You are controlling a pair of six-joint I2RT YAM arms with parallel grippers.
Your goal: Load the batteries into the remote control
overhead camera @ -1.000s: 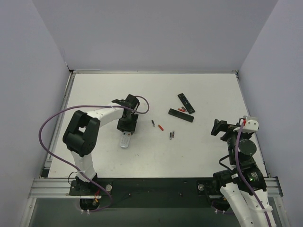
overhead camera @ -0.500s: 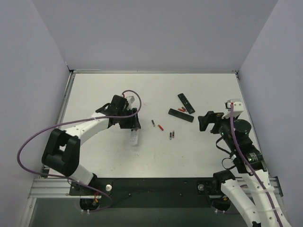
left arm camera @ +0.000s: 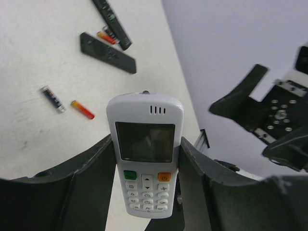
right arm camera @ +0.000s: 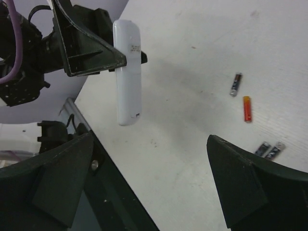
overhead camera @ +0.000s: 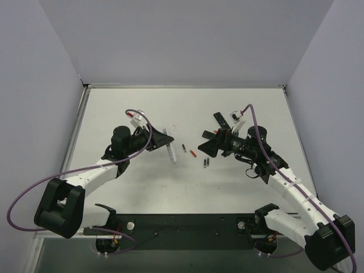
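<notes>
Left claw [overhead camera: 162, 141] stands about half open, its two fingers clamped on the sides of the white remote [left arm camera: 146, 159]. The remote hangs clear of the table [overhead camera: 114, 108], its screen and buttons turned to the left wrist camera and its plain back turned to the other arm. The right claw [overhead camera: 206, 144] is spread as wide as it goes and holds nothing; it hovers near the middle of the table, facing the remote. None of the batteries is in the remote. A dark grey battery [overhead camera: 183, 148] and a red battery [overhead camera: 193, 153] lie near each other on the table between the two claws. A pair of dark cells [overhead camera: 206, 162] lies side by side close by. More red cells [left arm camera: 107, 37] sit between one black remote [left arm camera: 108, 46] and a second black remote [left arm camera: 113, 26]. The table is white and matte, closed in by pale lilac-grey walls [overhead camera: 182, 40], with a black strip [overhead camera: 182, 224] along its near edge. A second ago the white remote lay flat on the table between the left claw's fingers, further to the left, and the right arm was folded back at the right edge. Since then the remote has been lifted and carried inward, and the right arm has reached in to meet it. The loose cells and the black remotes have not moved.
</notes>
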